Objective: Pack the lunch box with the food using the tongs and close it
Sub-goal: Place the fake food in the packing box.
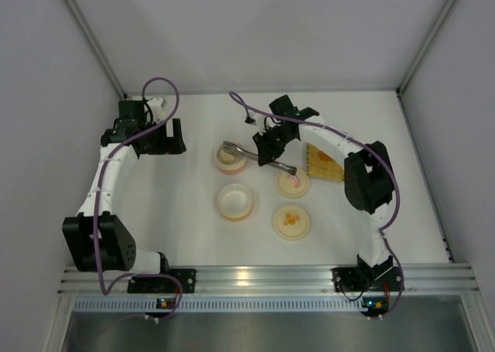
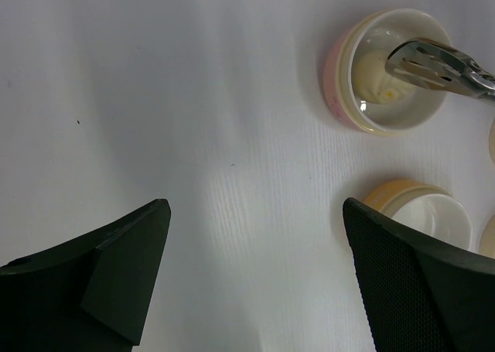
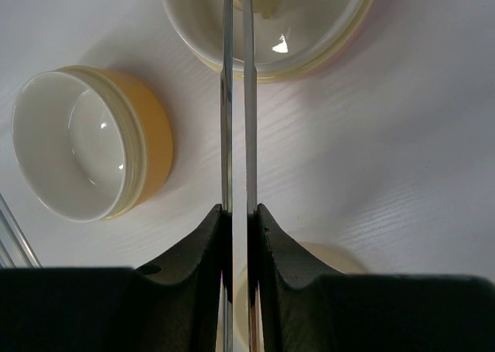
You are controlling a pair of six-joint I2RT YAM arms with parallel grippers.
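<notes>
— What has the right gripper (image 3: 238, 213) got?

— The tongs (image 3: 237, 97). Its jaws are pinched narrow on the two metal arms, which are squeezed almost together with only a thin slit between them.

— And where do they reach?

— Straight out ahead of the fingertips, over the rim of the pink bowl (image 2: 340, 73). The flat ends of the tongs sit inside that bowl, right above the pale cream ball (image 2: 375, 73). I can't tell if they're touching it.

— Anything else near those jaws?

— The orange bowl (image 3: 147, 135) sits off to one side of the tongs, the side nearer the arm bases, upright and apart from them. One cream lid with a pink mark (image 1: 293, 183) lies under the jaws, and another with orange marks (image 1: 292, 221) is further back towards the bases. The yellow tray (image 1: 321, 162) is behind the gripper, partly under the arm.

— And the left gripper (image 2: 255, 275)?

— Its jaws are spread wide with only bare table (image 2: 155, 97) between them, holding nothing. The pink bowl is ahead of them and off to the right, and the orange bowl is just past the right finger, partly hidden by it.
</notes>
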